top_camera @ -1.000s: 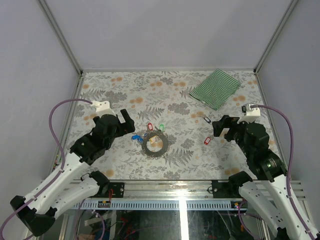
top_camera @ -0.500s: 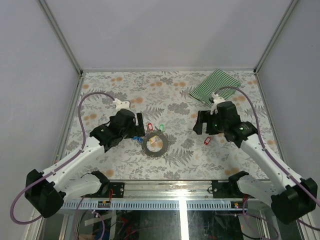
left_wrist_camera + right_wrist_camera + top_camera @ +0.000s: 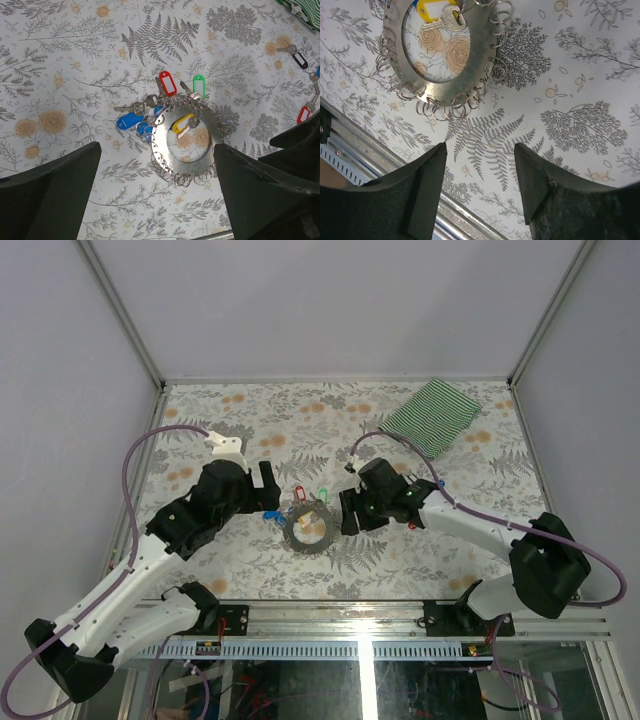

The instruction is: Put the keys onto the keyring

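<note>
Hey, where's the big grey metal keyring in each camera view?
Top external: the large grey metal keyring lies just below the picture's centre.
Left wrist: keyring at lower centre.
Right wrist: keyring at upper left, cut by the top edge.
Shared landmark: the yellow-tagged key inside the ring, clear in both wrist views.

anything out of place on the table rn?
Nothing spilled or damaged. Three keys lie loose, apart from the keyring, off to its right: a black-tag key, a blue-tag key and a red-tag key.
</note>
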